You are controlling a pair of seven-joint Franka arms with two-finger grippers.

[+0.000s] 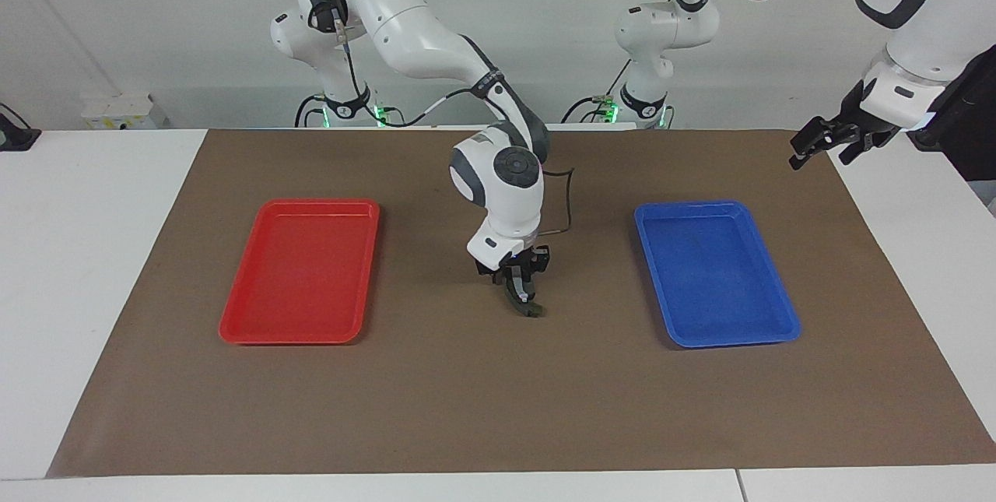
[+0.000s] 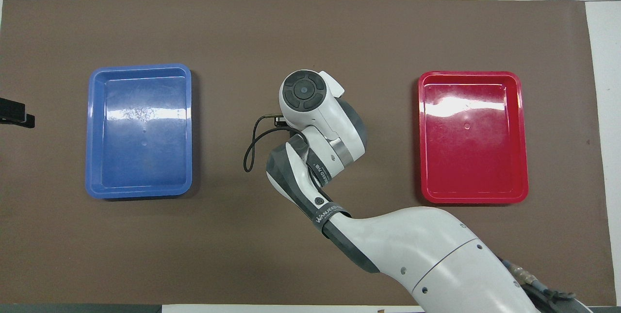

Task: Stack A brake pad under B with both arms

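Observation:
My right gripper [image 1: 520, 288] points down at the middle of the brown mat, between the two trays. Its fingers are opening around the crescent brake shoe B [image 1: 527, 306], dark with a silvery-grey band, whose low end is at the mat. The small flat brake pad A does not show on its own; I cannot tell whether it lies under the shoe. In the overhead view the right arm's wrist [image 2: 315, 119] hides both pieces. My left gripper [image 1: 809, 145] waits raised and open over the mat's edge at the left arm's end; it also shows in the overhead view [image 2: 14, 113].
A red tray [image 1: 299, 276] [image 2: 473, 138] lies toward the right arm's end and a blue tray [image 1: 716, 276] [image 2: 139, 133] toward the left arm's end, both with nothing in them. A black cable [image 2: 250, 150] loops off the right wrist.

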